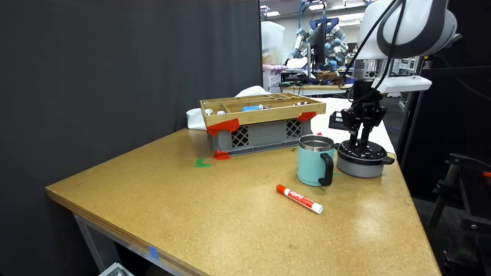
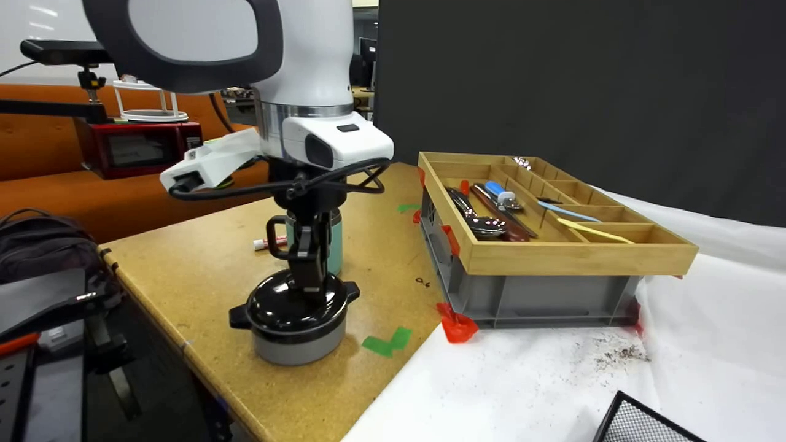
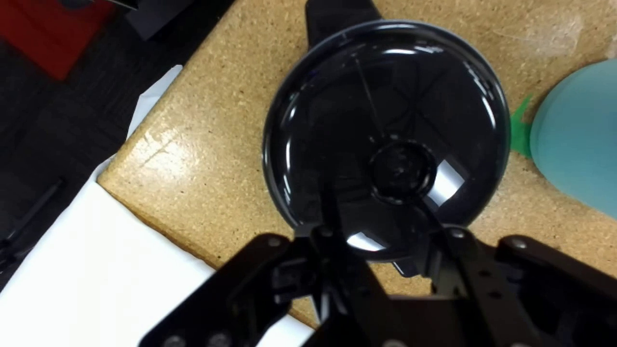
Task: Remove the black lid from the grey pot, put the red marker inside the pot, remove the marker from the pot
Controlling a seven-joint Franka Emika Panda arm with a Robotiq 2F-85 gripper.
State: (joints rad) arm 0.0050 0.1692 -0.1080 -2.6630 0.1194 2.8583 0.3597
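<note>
Black pincer (image 1: 359,142) points straight down onto the middle of the black lid (image 3: 387,113). Its fingers (image 1: 365,135) stand slightly apart at the centre knob (image 3: 402,171); whether they clamp it cannot be told, since dark parts meet a dark, glossy surface. Directly below the pincer, the lid is seated flat on the grey pot (image 2: 299,352) and covers its top. Two black handles (image 2: 240,317) project from opposite sides of the assembly. Just beside the pot, outward from the pincer, green tape (image 3: 521,132) is fixed to the table (image 1: 215,214). Next in distance from the pincer, the teal cup (image 1: 310,165) stands upright near the pot. Past the cup, farther from the pincer, the red marker (image 1: 299,198) lies on the table, apart from both cup and pot. On another side of the pincer, well apart from it, a grey crate (image 2: 552,301) supports a wooden tray (image 2: 552,261) containing utensils (image 2: 485,228). Farther out from the pincer are a dark backdrop (image 1: 130,69), in both exterior views, and an orange sofa (image 2: 37,147).
</note>
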